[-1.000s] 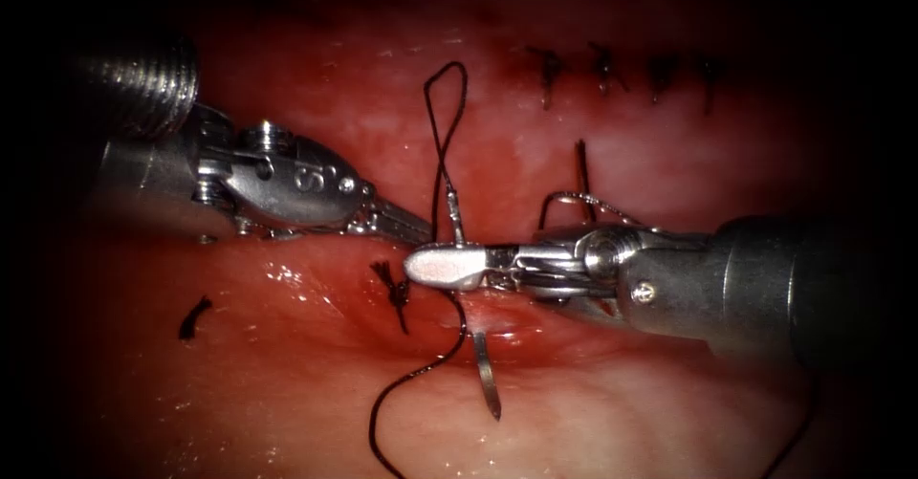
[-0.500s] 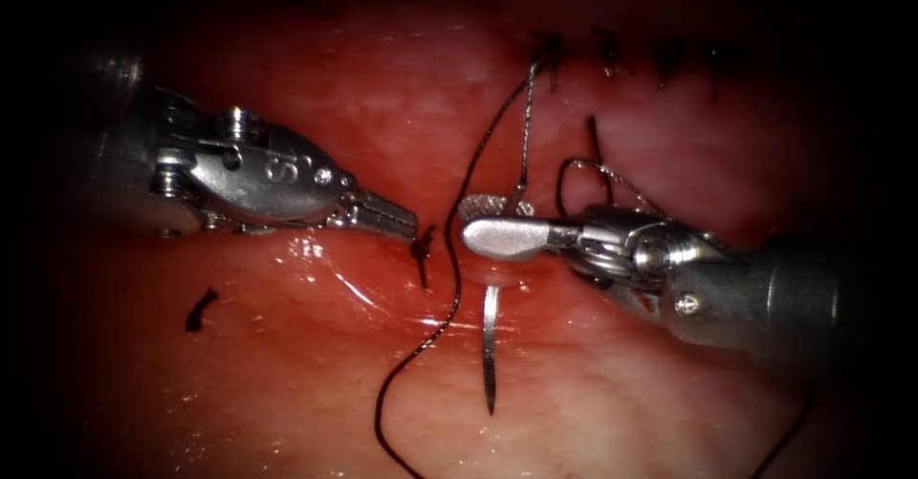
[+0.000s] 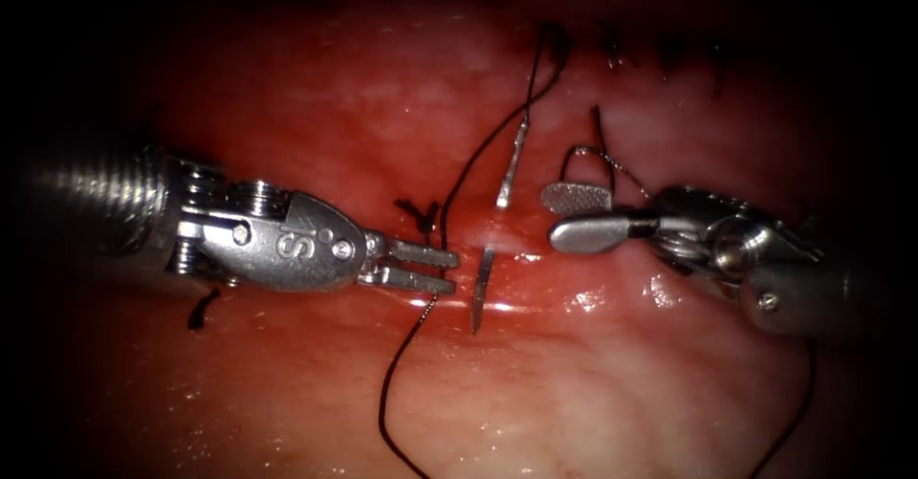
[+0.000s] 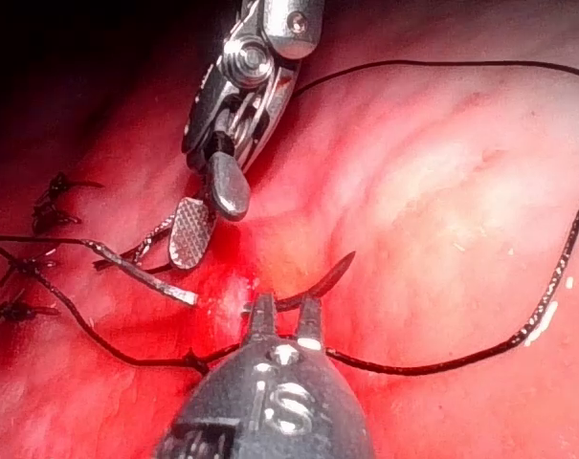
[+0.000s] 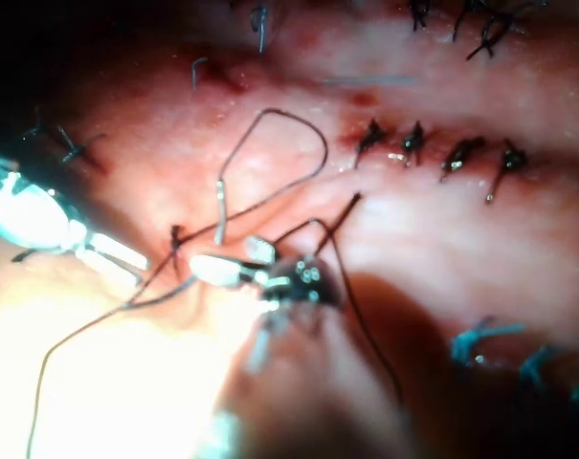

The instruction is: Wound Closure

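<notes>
Wet red tissue (image 3: 593, 383) all round, cut (image 3: 535, 254) running across the middle, finished stitches (image 3: 669, 54) in a row at upper right. A second ago the right tool (image 3: 579, 216) was clamped on the needle (image 3: 481, 288) near its middle; now it has let go and backed off to the right, jaws spread and holding nothing. Left tool (image 3: 421, 266) has moved in from the left and sits just beside the needle's lower half, jaws slightly apart, gripping nothing as far as I can tell. Needle is in the tissue, free of both tools: it bridges the cut, with the middle buried. Long axis runs near vertical in the endoscope view, tilted a little; tip end points down toward the near side, and the tail end (image 3: 512, 168) with the thread (image 3: 478, 154) sticks up on the far side. Thread loops up toward the stitches and another length trails down. Judging by this, the needle has been released for a regrip.
</notes>
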Action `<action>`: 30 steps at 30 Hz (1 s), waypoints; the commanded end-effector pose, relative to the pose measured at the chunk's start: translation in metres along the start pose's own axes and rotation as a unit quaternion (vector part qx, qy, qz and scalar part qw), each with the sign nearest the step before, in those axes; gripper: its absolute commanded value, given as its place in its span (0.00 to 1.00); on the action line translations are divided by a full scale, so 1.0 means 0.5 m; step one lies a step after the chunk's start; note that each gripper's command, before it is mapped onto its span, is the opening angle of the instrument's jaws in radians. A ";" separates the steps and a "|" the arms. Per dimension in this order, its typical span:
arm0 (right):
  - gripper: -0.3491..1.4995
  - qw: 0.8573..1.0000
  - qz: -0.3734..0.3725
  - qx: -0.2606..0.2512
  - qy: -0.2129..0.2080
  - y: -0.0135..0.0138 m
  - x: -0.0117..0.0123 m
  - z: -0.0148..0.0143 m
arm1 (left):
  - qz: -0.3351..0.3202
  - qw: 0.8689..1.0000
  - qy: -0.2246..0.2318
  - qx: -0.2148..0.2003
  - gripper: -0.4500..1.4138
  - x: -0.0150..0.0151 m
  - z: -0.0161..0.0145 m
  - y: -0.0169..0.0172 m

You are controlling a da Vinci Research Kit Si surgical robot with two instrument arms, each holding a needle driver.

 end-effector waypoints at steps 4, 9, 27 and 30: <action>0.98 1.000 -0.003 -0.002 0.002 0.0007 -0.0005 0.0011 | 0.043 0.999 0.026 -0.008 0.34 0.0006 0.0024 -0.0007; 0.98 1.000 -0.004 0.000 0.000 0.0008 -0.0008 0.0013 | 0.062 0.997 0.033 -0.018 0.40 0.0000 0.0019 -0.0004; 0.92 1.000 -0.009 0.012 -0.003 0.0008 -0.0033 0.0036 | 0.099 0.993 0.061 -0.029 0.16 -0.0014 0.0079 0.0003; 0.92 1.000 -0.009 0.012 -0.003 0.0007 -0.0033 0.0036 | 0.076 0.994 0.066 -0.030 0.00 -0.0028 0.0077 -0.0008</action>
